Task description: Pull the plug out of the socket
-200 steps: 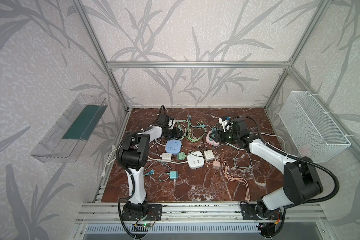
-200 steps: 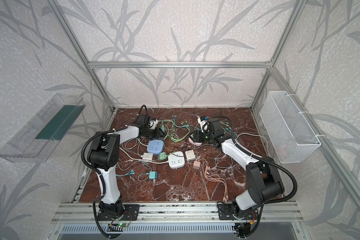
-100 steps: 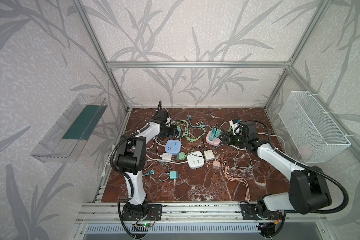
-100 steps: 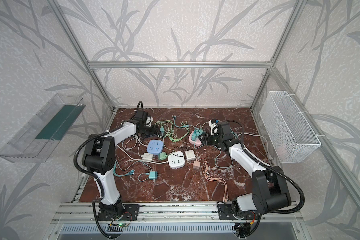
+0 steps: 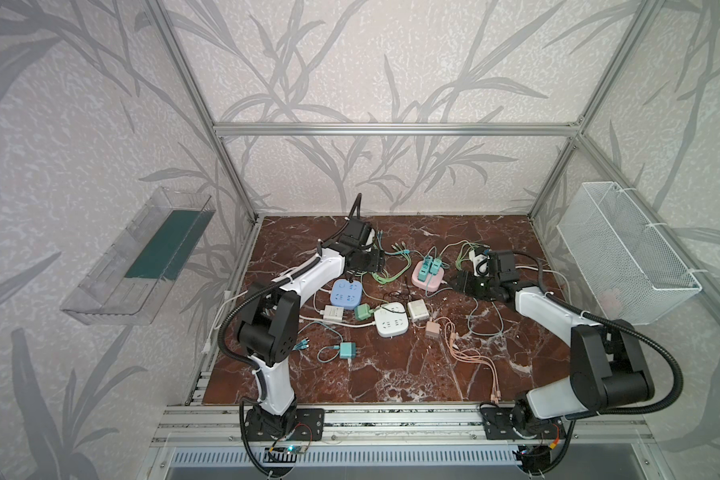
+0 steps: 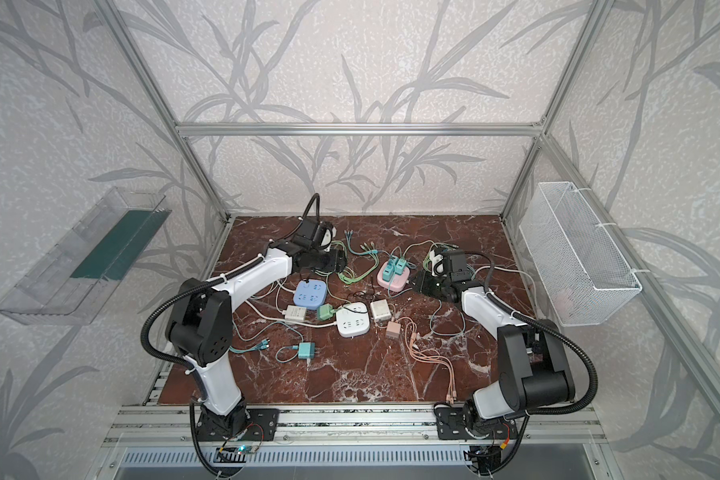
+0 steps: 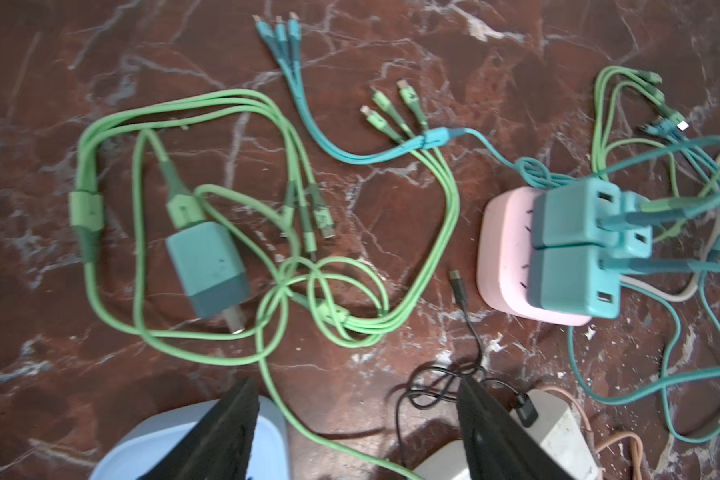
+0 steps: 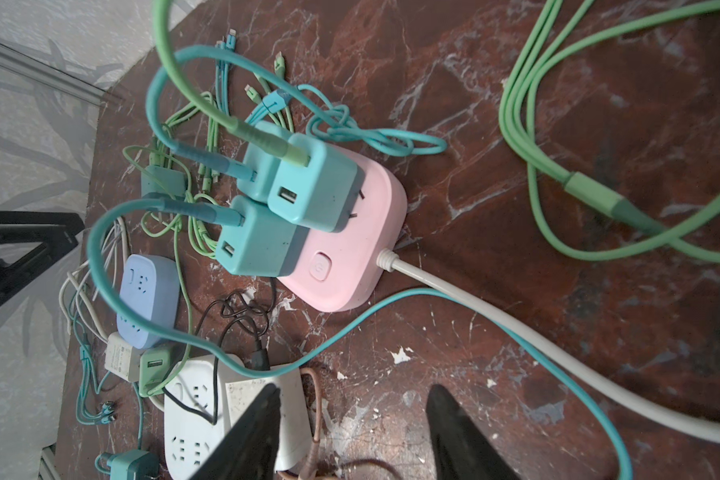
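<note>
A pink socket (image 5: 421, 286) (image 8: 350, 249) lies at mid-back of the table with three teal plugs (image 8: 312, 187) (image 7: 574, 220) standing in it, cables attached. My right gripper (image 8: 355, 388) (image 5: 454, 282) hangs just to its right, open and empty, a short gap from the socket's side. My left gripper (image 7: 357, 384) (image 5: 375, 262) hovers open to the socket's left with nothing between its fingers. Beyond it, a loose teal plug (image 7: 206, 270) lies on its side on the marble amid light-green cable loops (image 7: 391, 320).
Nearer the front lie a blue socket (image 5: 346, 293), a white socket (image 5: 391, 322), a white adapter (image 5: 417, 309), a green plug (image 5: 362, 311), a pink adapter (image 5: 433, 330) with pink cables and another teal plug (image 5: 347, 351). A wire basket (image 5: 624, 253) hangs at right, a clear tray (image 5: 142, 257) at left.
The left gripper's jaws have opened wide and it has shifted a little to the right. The right gripper has come off the pink socket to its right side, jaws slightly narrower.
</note>
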Robot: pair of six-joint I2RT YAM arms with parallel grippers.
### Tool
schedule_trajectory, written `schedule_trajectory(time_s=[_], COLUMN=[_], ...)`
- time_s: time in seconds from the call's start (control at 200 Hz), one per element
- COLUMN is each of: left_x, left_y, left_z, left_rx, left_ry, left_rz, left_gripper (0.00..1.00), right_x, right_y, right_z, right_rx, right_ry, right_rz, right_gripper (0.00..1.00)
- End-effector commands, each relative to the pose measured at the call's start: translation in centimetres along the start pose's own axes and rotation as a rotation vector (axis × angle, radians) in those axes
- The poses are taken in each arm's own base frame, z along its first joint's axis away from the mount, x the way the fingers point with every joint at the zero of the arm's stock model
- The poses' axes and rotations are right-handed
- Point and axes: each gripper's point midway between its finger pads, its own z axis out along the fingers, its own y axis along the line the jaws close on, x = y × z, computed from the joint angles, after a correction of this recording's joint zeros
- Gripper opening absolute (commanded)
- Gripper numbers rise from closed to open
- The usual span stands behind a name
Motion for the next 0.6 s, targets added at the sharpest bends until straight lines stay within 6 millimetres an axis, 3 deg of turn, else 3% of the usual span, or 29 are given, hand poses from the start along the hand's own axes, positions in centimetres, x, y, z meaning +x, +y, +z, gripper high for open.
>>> schedule_trajectory(time_s=[0.0,0.3,0.595], left_x=[-1.4,-1.1,-0.2], left_y=[-2.0,-7.3,-10.1], left_z=[-0.1,1.8,2.4], left_rx=[0.010,0.031,0.021], left_ry=[-0.078,-0.127,-0.134], left_rz=[0.058,0.181,0.215], left_gripper=[0.77,0.77,0.77], right_x=[-0.5,-0.5,-1.0], right_y=[0.1,-0.5,-0.8], right_z=[0.3,1.9,3.5], right_rx=[-0.007,-0.004,-0.009], right_ry=[0.006,0.041,0.058], right_rz=[0.017,0.054,0.115], right_gripper=[0.55,0.54,0.55])
